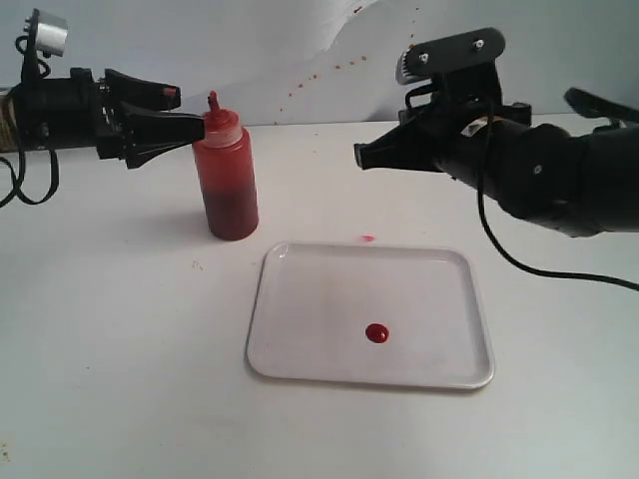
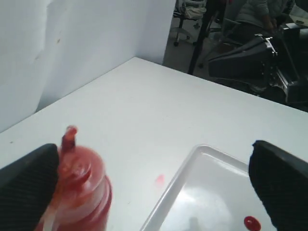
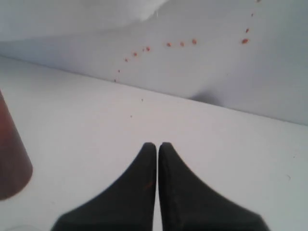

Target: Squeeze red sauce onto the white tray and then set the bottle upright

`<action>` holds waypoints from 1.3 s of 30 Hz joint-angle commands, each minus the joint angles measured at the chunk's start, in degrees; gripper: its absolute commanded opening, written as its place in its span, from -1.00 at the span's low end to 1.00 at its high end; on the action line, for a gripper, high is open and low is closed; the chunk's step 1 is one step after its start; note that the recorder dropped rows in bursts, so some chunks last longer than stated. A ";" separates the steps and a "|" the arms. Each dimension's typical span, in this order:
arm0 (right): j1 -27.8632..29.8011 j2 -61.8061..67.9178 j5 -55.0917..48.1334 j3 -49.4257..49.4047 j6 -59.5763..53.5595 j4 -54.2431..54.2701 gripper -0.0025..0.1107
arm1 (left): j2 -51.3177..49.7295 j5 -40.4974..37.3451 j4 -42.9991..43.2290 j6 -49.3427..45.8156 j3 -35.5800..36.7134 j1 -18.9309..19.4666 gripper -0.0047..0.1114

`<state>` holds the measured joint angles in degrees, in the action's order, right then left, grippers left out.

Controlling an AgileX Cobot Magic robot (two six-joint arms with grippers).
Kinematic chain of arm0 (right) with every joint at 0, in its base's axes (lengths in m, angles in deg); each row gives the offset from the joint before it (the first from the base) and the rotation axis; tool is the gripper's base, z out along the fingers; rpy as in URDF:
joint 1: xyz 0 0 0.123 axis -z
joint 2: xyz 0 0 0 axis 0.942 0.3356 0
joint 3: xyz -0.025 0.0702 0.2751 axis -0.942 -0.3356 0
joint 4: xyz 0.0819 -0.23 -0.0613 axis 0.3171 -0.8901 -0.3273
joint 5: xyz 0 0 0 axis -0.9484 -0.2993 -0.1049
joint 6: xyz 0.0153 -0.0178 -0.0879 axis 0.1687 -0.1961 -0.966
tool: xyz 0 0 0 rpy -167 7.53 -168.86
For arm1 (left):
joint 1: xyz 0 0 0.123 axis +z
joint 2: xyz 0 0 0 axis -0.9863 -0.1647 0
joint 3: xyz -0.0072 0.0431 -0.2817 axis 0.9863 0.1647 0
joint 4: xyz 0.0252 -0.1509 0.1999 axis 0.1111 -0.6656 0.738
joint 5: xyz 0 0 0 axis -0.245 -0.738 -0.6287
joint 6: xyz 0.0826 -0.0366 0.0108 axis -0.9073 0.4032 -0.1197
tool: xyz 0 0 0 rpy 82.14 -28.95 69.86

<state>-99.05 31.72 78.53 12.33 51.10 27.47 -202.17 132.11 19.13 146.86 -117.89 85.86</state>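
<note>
The bottle (image 1: 227, 180) stands upright on the table, left of the white tray (image 1: 419, 289), with dark red sauce showing through its wall. A small round blob of red sauce (image 1: 376, 333) lies on the tray. My left gripper (image 1: 190, 110) is open at the bottle's neck height, one fingertip right beside the collar. The left wrist view shows the bottle's top (image 2: 79, 185) next to one finger, with the tray (image 2: 202, 183) and blob (image 2: 251, 223) between the spread fingers. My right gripper (image 1: 359, 157) hovers shut above the table behind the tray, holding nothing (image 3: 157, 144).
A faint pink smear (image 1: 367, 239) marks the table just behind the tray. Small red-brown spots (image 3: 168, 44) dot the white back wall. The bottle's base (image 3: 12, 159) shows at the edge of the right wrist view.
</note>
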 commanded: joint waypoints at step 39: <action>0.02 -53.34 13.81 -48.70 10.51 -4.83 -0.96 | 81.05 -17.48 -5.85 -0.02 44.86 -12.31 -0.92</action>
<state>-99.05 -18.61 92.26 -35.22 61.22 23.48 -126.65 117.94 14.92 147.11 -74.20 73.87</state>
